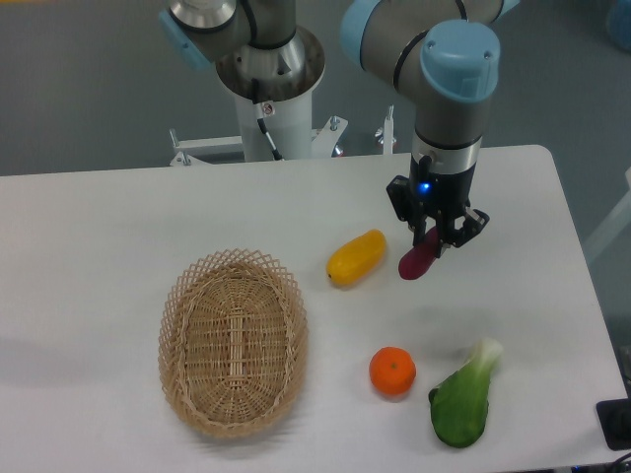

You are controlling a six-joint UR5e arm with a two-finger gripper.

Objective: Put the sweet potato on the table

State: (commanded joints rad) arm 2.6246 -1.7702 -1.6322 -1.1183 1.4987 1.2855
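The sweet potato (416, 260) is a small magenta-purple oblong, hanging tilted in my gripper well above the white table (99, 236), right of the yellow fruit. My gripper (435, 236) stands right over its upper end, with the fingers (453, 233) on either side of it. The fingers look close around the sweet potato and hold it up off the table.
A yellow oblong fruit (357, 256) lies just left of the sweet potato. An oval wicker basket (233, 341) stands at the front left. A round orange (392, 371) and a green leafy vegetable (463, 397) lie at the front right.
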